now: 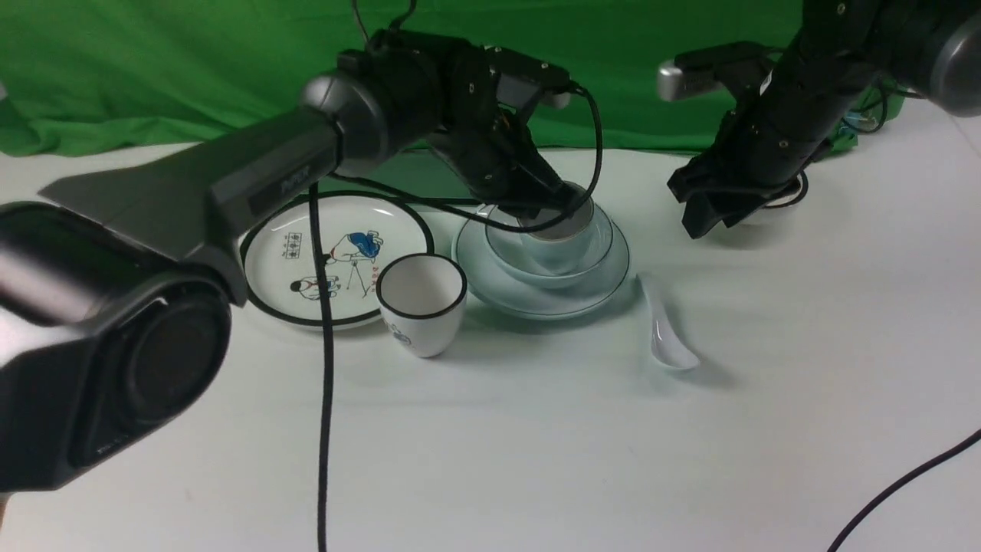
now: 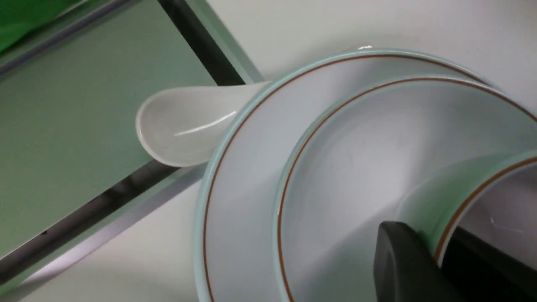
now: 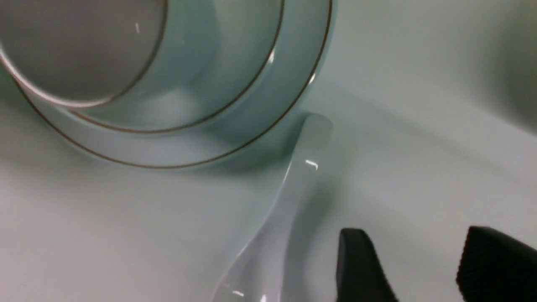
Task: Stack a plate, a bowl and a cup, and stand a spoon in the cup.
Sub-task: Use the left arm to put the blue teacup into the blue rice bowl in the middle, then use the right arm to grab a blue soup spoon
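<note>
Stacked mid-frame in the front view: pale blue-green plate [image 1: 536, 308] flat on the white table [image 1: 536, 460], wide shallow bowl [image 1: 506, 257] on it, tapered handleless cup [image 1: 559, 249] upright in the bowl, each with a thin dark rim line. Clamped on the cup's wall by the left gripper [image 1: 563, 217], one dark finger [image 2: 402, 264] outside, the other inside. Lying just right of the plate, handle end near its rim: glossy white spoon [image 1: 665, 333]. Shown only by the left wrist view: a second spoon [image 2: 180, 126], partly hidden behind the plate's rim. Plain only in the right wrist view: right gripper [image 3: 423, 268] with jaws apart, holding nothing, clear of the spoon. Left of the stack, picture plate [image 1: 337, 253] and black-rimmed white cup [image 1: 421, 303]. Print on that plate and lettering on the left arm too blurred to read.
</note>
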